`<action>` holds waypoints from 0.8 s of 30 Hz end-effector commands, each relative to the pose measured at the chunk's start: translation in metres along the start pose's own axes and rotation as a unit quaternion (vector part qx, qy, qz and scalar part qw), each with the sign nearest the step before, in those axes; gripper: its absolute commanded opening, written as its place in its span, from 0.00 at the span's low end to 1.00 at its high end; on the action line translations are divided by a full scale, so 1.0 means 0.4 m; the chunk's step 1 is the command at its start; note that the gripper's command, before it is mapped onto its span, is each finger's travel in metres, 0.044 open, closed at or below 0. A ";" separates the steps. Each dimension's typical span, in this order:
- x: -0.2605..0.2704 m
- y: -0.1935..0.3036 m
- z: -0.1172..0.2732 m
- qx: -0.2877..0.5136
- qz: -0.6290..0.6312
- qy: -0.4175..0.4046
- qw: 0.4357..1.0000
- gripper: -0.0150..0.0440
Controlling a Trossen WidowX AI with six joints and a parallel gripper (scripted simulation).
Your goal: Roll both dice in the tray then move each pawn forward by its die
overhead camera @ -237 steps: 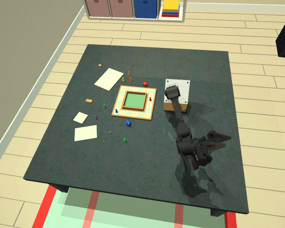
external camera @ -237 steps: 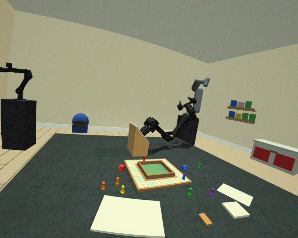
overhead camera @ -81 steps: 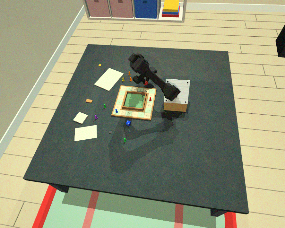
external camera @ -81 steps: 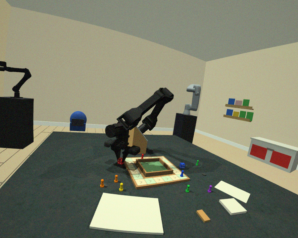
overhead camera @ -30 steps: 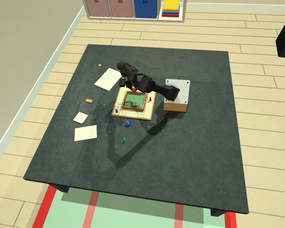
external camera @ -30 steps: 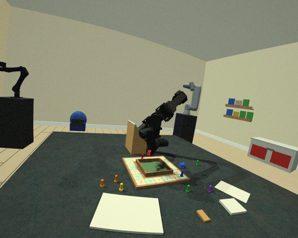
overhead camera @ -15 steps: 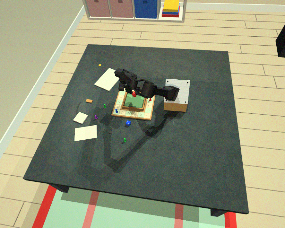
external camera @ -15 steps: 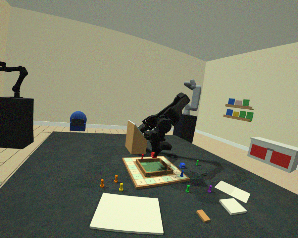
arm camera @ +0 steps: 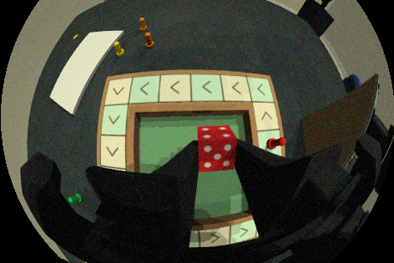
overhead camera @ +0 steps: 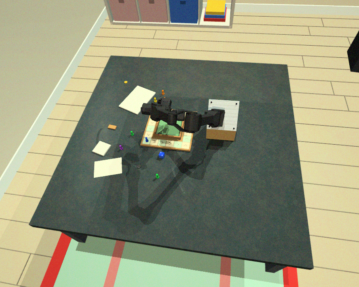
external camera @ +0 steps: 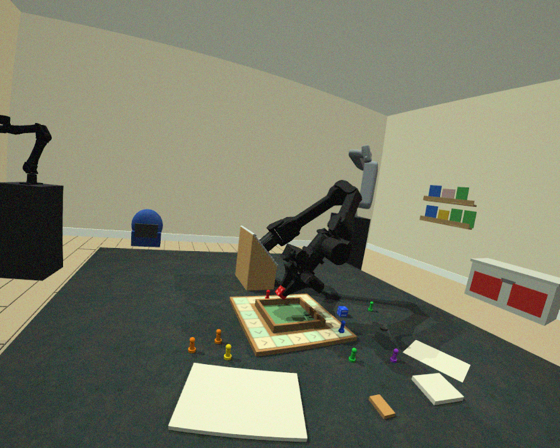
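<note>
My gripper [arm camera: 214, 144] [external camera: 281, 293] is shut on the red die [arm camera: 216, 153] [external camera: 280, 291], above the tray's green floor [arm camera: 167, 136] [external camera: 287, 313]. The die's height over the tray is hard to tell. The red pawn [arm camera: 276, 143] [external camera: 267, 293] stands on a right-hand square of the board in the wrist view; the arm hides it in the top view. The blue pawn [overhead camera: 146, 140] [external camera: 342, 327] stands on the board's near left corner in the top view. The blue die [overhead camera: 161, 155] [external camera: 342, 311] lies on the table just outside the board [overhead camera: 165, 148] [external camera: 290, 347].
A wooden block with a sloped white top [overhead camera: 232, 114] stands right of the board. Two green pawns [overhead camera: 131, 133] [overhead camera: 157, 176], a purple pawn [overhead camera: 121, 147], a yellow pawn [arm camera: 118, 48] and orange pawns [arm camera: 143, 24] [arm camera: 149, 40] stand around it. White slabs [overhead camera: 136, 100] [overhead camera: 108, 167] lie left.
</note>
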State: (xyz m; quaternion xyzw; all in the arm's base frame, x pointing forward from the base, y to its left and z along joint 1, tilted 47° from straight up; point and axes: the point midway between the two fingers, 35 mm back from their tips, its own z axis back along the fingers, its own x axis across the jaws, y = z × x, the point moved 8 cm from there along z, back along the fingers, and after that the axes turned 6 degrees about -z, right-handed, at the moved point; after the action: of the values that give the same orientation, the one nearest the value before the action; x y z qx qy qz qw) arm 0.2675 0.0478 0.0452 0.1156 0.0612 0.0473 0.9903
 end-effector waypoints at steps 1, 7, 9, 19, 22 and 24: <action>-0.012 0.023 -0.003 -0.061 -0.008 -0.019 0.998 0.25; -0.024 0.055 -0.008 -0.135 -0.019 -0.060 0.989 0.25; -0.025 0.056 -0.008 -0.137 -0.019 -0.061 0.989 0.25; -0.016 0.066 0.119 -0.137 -0.019 -0.062 0.988 0.25; -0.018 0.065 0.117 -0.137 -0.019 -0.061 0.988 0.25; -0.017 0.066 0.119 -0.137 -0.019 -0.061 0.988 0.25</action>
State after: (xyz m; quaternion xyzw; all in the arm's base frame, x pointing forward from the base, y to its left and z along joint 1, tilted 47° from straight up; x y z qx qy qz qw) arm 0.2651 0.0626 0.0961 -0.0171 -0.0036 0.0267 0.9995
